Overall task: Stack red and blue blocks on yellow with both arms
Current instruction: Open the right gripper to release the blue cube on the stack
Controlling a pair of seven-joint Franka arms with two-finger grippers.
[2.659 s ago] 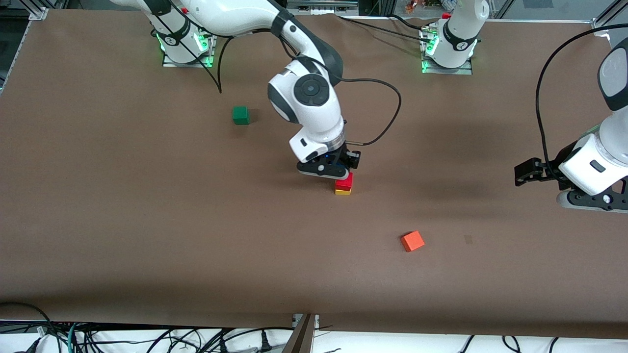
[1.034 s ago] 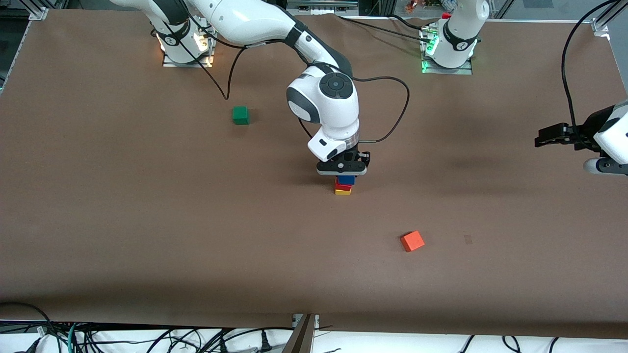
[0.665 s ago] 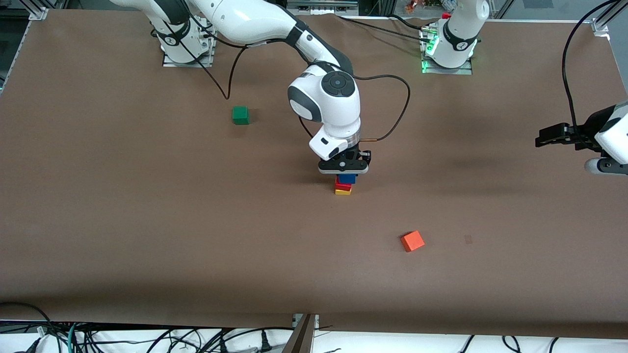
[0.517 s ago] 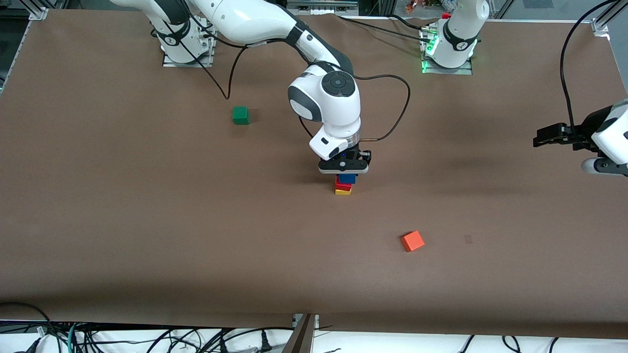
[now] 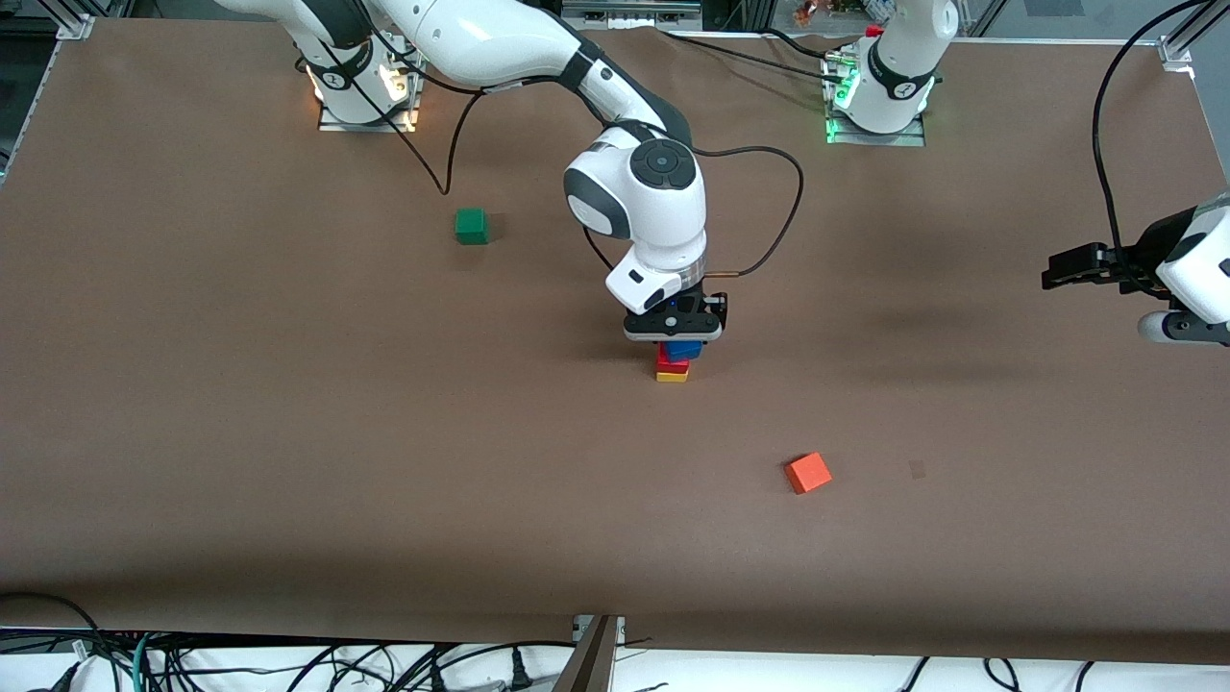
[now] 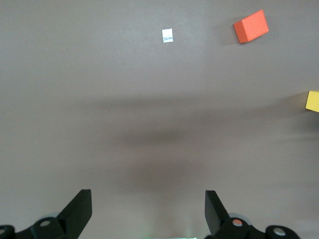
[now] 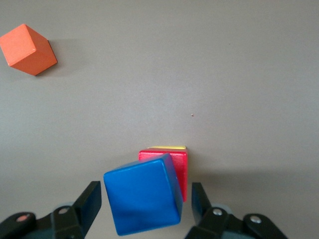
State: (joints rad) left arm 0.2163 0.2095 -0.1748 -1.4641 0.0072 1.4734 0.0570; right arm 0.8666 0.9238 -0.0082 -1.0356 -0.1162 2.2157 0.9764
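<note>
Release of the final block is in hand; the right gripper [image 7: 144, 204] stands over the stack at mid-table, fingers parted and clear of the blue block [image 7: 143, 193], which sits skewed, seemingly tilted, on the red block [image 7: 172, 167] over the yellow cube [image 7: 168, 147]. The front view shows three tiers but hides that twist; the right wrist view exposes it. Next move calls for re-seating the blue block. The left gripper [image 6: 147, 211] waits spread wide at its end of the table.
</note>
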